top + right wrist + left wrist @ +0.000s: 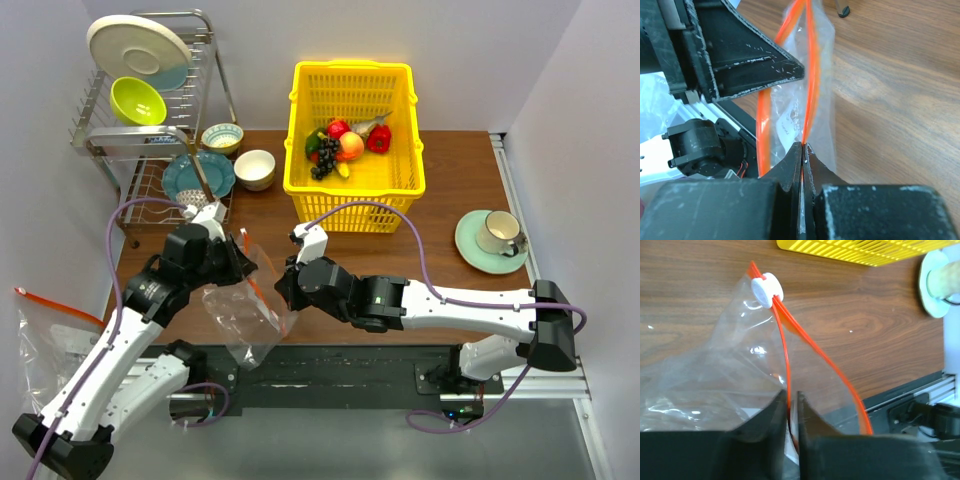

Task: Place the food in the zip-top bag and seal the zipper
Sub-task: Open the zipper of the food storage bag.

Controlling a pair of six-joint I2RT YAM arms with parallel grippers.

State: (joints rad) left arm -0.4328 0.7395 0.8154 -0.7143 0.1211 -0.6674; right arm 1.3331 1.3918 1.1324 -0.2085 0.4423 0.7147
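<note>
The food (345, 145), small toy fruits and vegetables, lies in the yellow basket (400, 85) at the back. The clear zip-top bag (245, 315) hangs between my two grippers over the table's near edge and looks empty. Its red-orange zipper (785, 350) is parted into two strips that meet at the white end piece (766, 289). My left gripper (792, 397) is shut on one strip. My right gripper (803, 147) is shut on the other strip (812, 75). In the top view the left gripper (240, 268) and right gripper (285, 285) face each other closely.
A dish rack (140, 120) with plates and a green bowl stands back left, with two bowls (255, 168) beside it. A cup on a green saucer (492, 240) sits at the right. Another flat clear bag (40, 335) lies off the table's left side.
</note>
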